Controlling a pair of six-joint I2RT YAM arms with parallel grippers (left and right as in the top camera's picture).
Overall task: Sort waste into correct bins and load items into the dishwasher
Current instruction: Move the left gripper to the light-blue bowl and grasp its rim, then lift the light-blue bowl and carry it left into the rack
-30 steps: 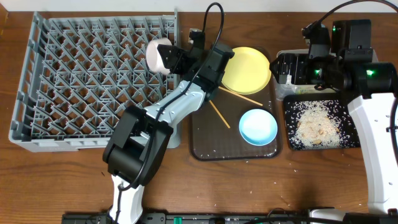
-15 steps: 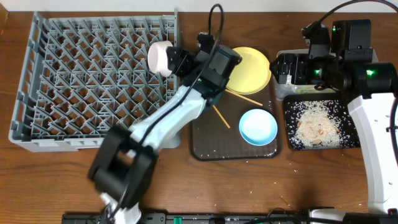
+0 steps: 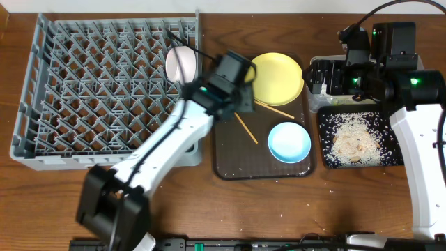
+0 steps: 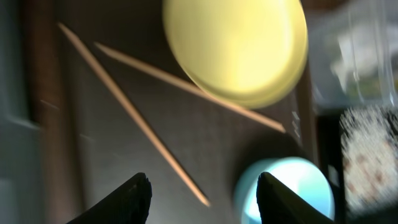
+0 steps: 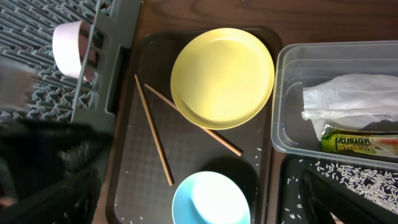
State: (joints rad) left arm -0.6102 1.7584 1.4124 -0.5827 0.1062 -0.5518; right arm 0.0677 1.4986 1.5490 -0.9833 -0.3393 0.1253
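Well, the left wrist view is blurred, and the light-blue bowl (image 4: 286,191) is cut off at its lower edge. My left jaws stand apart and empty. One end of the chopsticks (image 4: 134,115) shows between them on the brown tray (image 4: 230,152), with the yellow plate (image 4: 236,50) beyond. My right jaws gape wide, holding nothing. The cup (image 3: 180,63) sits in the dish rack (image 3: 70,84).

the green-yellow wrapper (image 5: 359,144) in the clear tub (image 5: 287,124) bears dark lettering.

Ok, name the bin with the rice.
The glossy black tray, strewn with white rice grains; the clear tub holds a crumpled napkin and a wrapper.
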